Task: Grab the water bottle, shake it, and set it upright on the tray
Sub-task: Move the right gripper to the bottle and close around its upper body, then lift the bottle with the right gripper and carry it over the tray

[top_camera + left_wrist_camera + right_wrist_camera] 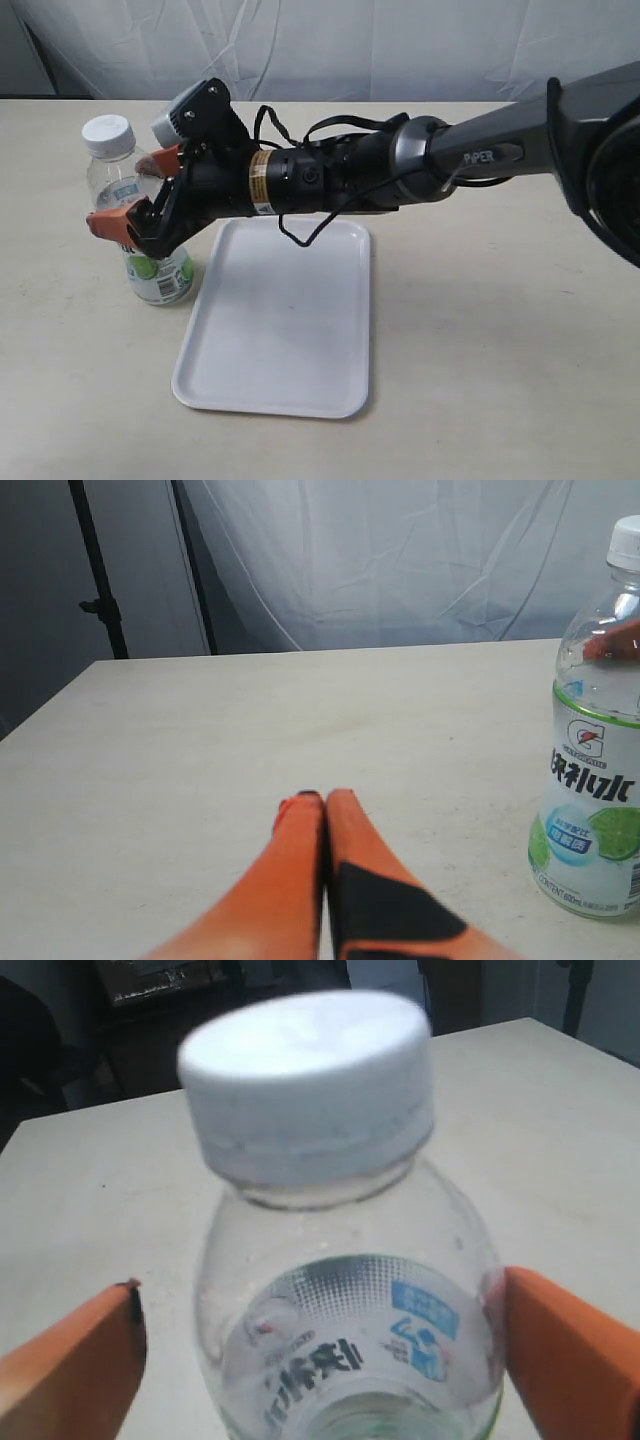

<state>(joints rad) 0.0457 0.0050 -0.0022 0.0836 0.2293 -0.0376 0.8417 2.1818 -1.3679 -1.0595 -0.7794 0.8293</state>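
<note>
desk (500, 330): open surface right of tray | tray (280, 330): flat, mid-desk | right end effector (130, 190): spread wide, straddling water bottle (165, 280), which is upright on desk just beside tray's left rim | left end effector (318, 805): fingers pressed together, holding nothing

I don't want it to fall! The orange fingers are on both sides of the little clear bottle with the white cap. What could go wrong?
The right gripper is open around the small clear plastic water bottle, high near its rounded shoulder; closing there, it might slip. One orange finger looks closer than the other and could tip the upright bottle. A low carry might catch the rim of the flat white plastic tray.
</note>
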